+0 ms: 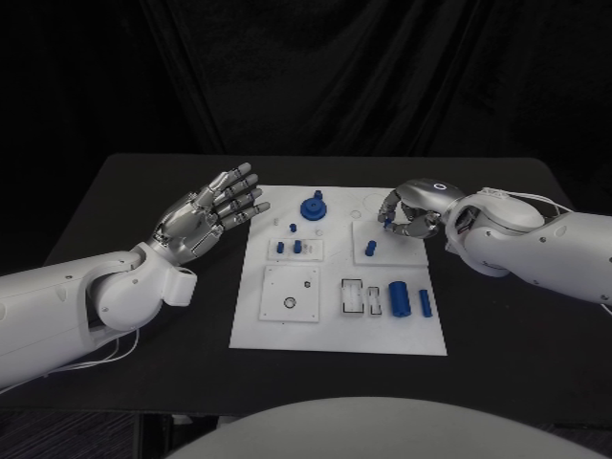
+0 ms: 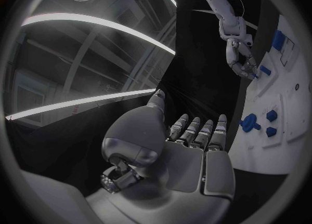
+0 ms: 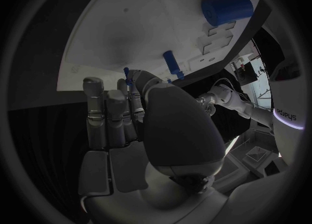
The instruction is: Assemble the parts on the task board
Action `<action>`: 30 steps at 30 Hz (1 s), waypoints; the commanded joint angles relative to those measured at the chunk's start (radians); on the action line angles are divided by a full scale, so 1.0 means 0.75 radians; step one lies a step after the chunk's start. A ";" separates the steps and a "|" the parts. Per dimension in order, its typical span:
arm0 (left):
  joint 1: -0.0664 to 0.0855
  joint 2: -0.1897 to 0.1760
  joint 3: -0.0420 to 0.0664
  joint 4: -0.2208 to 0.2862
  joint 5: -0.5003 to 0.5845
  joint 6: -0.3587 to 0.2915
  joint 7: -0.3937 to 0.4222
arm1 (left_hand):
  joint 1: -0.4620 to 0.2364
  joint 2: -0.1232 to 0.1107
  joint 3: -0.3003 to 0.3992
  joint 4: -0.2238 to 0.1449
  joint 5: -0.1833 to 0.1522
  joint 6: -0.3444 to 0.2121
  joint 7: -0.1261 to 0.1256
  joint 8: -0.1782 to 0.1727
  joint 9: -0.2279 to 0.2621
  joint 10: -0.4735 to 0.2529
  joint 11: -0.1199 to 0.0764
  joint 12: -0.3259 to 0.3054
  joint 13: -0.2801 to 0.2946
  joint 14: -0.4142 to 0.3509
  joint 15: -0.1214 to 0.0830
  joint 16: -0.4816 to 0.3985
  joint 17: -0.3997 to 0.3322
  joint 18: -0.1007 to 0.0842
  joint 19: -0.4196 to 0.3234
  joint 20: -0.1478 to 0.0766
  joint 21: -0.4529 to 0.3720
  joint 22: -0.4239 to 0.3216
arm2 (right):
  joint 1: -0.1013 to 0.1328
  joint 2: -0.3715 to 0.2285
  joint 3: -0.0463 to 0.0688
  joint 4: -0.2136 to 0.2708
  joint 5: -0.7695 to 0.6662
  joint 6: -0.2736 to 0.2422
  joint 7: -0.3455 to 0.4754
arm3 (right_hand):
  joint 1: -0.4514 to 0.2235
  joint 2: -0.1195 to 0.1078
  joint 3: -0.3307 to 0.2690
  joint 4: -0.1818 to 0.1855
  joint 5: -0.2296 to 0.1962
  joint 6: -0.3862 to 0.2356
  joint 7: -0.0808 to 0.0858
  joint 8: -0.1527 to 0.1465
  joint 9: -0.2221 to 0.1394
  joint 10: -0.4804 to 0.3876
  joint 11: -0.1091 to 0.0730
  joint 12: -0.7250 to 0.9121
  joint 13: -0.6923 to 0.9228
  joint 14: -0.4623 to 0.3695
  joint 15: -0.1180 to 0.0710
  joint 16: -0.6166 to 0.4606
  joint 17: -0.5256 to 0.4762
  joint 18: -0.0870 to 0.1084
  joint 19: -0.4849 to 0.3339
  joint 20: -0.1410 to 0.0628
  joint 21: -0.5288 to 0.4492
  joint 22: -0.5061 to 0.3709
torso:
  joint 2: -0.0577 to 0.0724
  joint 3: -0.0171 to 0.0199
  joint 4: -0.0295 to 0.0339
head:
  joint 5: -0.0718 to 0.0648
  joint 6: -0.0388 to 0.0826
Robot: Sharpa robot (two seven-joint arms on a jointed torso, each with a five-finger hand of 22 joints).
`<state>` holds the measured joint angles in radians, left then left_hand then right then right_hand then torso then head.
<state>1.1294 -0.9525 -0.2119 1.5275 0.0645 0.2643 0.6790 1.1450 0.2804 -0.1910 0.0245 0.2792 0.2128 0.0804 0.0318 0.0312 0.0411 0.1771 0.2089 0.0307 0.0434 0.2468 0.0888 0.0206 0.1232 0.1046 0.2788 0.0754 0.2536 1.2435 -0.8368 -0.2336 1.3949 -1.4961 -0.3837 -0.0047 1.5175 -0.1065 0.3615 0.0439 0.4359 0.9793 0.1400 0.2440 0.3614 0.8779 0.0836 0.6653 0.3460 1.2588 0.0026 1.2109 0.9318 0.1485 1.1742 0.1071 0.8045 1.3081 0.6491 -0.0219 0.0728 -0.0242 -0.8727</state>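
The white task board (image 1: 340, 325) lies mid-table. My right hand (image 1: 409, 212) hovers over its far right corner, fingers curled, and pinches a small blue pin (image 3: 127, 73) between thumb and fingertip. Just in front of that hand a short blue peg (image 1: 371, 248) lies on the board. A blue round knob (image 1: 313, 207) stands at the far middle, with small blue pegs (image 1: 290, 247) nearer. A blue cylinder (image 1: 400, 298) and a slim blue piece (image 1: 425, 300) rest at the near right. My left hand (image 1: 209, 215) is raised left of the board, fingers spread, holding nothing.
A square white plate with a small hole (image 1: 290, 293) and rectangular slots (image 1: 352, 295) take up the board's near half. Black table (image 1: 513, 325) surrounds the board on both sides, with a dark curtain behind.
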 commanded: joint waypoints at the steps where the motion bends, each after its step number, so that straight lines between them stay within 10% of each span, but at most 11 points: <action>1: -0.002 0.001 0.001 0.001 0.003 0.022 0.093 | 0.000 0.013 0.002 -0.004 0.005 -0.001 0.011 0.002 0.002 -0.004 0.003 0.006 0.002 -0.003 0.009 0.007 0.001 -0.024 0.000 0.012 -0.008 -0.001 | 0.018 -0.012 0.002 0.025 0.002 -0.047 0.002 | 0.001 -0.008 -0.001 -0.007 0.005 0.010 0.000 0.008 0.002 0.029 -0.014 -0.007 -0.001 0.007 -0.003 -0.001 -0.004 0.007 0.011 -0.002 0.004 0.082 | 0.000 -0.0004 -0.0004 | 0.004 0.000; 18: -0.003 0.005 0.001 -0.006 0.003 0.017 0.086 | -0.008 0.013 0.010 -0.008 0.011 0.007 0.017 0.004 0.003 -0.004 0.005 0.010 0.002 -0.005 0.009 0.007 0.001 -0.025 0.001 0.010 -0.008 -0.004 | 0.065 -0.074 0.000 0.334 -0.048 -0.024 -0.040 | -0.004 -0.010 -0.003 -0.005 -0.008 0.007 -0.001 0.007 0.006 0.037 -0.015 -0.019 -0.009 0.013 -0.004 0.002 0.001 0.005 0.016 -0.003 0.010 0.083 | 0.000 -0.0012 0.0002 | 0.024 0.000; 30: -0.003 0.011 0.001 -0.002 0.003 0.016 0.085 | -0.059 0.013 -0.003 0.026 0.008 0.014 0.028 0.005 0.004 -0.004 0.011 0.019 0.002 -0.008 0.005 0.009 0.000 -0.024 0.001 0.007 -0.009 -0.009 | 0.006 0.072 -0.006 0.385 -0.124 0.024 -0.044 | -0.008 -0.008 -0.004 -0.002 -0.026 0.004 -0.004 0.007 0.013 0.053 -0.019 -0.039 -0.022 0.094 -0.007 0.083 0.116 -0.016 0.089 -0.005 0.127 0.113 | 0.000 -0.0006 -0.0003 | 0.045 0.000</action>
<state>1.1292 -0.9467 -0.2119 1.5234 0.0648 0.2659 0.6792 1.1090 0.2929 -0.1914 0.0370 0.2837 0.2229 0.0960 0.0318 0.0335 0.0375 0.1806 0.2197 0.0315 0.0396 0.2504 0.0929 0.0203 0.1234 0.1045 0.2788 0.0754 0.2477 1.2531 -0.7867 -0.2382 1.6893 -1.5486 -0.3828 -0.0179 1.5185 -0.1083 0.3613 0.0441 0.4205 0.9792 0.1399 0.2440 0.3710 0.9064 0.0764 0.6376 0.3289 1.3249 -0.0028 1.2690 1.0132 0.1485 1.2365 0.1032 0.8919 1.3077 0.6498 -0.0232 0.0728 0.0050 -0.8727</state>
